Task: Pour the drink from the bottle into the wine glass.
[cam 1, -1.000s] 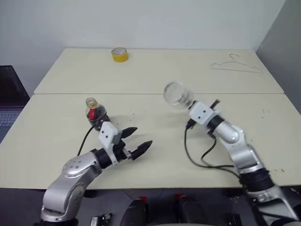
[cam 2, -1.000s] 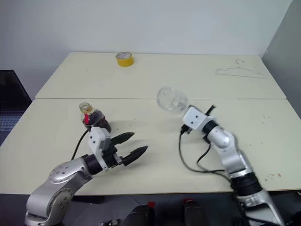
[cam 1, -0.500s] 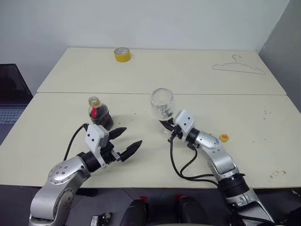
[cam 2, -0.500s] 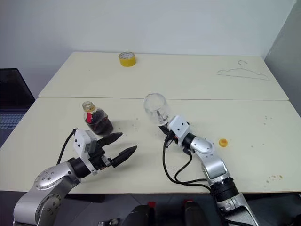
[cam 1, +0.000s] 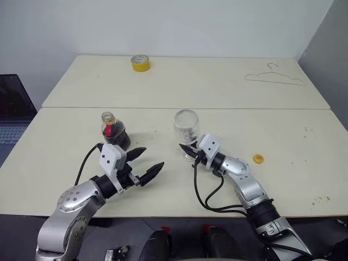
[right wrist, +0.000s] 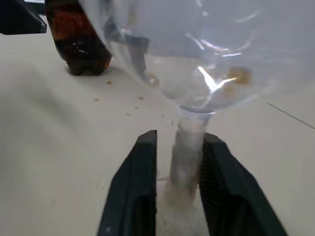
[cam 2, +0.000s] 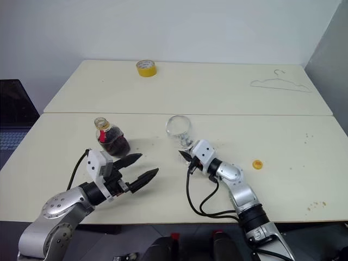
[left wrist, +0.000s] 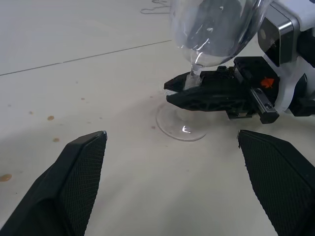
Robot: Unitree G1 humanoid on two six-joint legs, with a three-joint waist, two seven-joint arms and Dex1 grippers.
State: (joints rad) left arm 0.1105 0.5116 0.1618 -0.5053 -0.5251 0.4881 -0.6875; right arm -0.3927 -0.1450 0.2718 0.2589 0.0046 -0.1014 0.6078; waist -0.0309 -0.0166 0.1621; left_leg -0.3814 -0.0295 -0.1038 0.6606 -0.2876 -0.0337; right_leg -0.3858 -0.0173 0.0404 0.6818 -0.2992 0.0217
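The wine glass [cam 1: 186, 126] stands upright on its round foot near the middle of the head view, on the pale table [cam 1: 283, 179]. Its bowl is see-through and has no drink in it. The right gripper [cam 1: 190, 151] is down low at the glass stem, one black finger on each side. In the right wrist view the fingers [right wrist: 134, 196] sit just beside the stem, with a thin gap showing on one side, so the claw is a little way open around the stem and I cannot tell if it is squeezing. The bottle [cam 1: 114, 132] stands upright to the left of the glass, well apart from it. It has no cap on, and the dark brown drink [cam 1: 118, 139] fills its round lower part. A small yellow cap [cam 1: 259, 159] lies on the table to the right of the right arm. The left gripper [cam 1: 147, 164] hangs just below and to the right of the bottle, with its two black fingers spread wide and nothing between them. At the top of the frame, a yellow tape roll [cam 1: 139, 62] sits on the far table, and a wire clothes hanger [cam 1: 273, 77] lies flat at the upper right. A dark laptop [cam 1: 11, 111] shows at the left edge.
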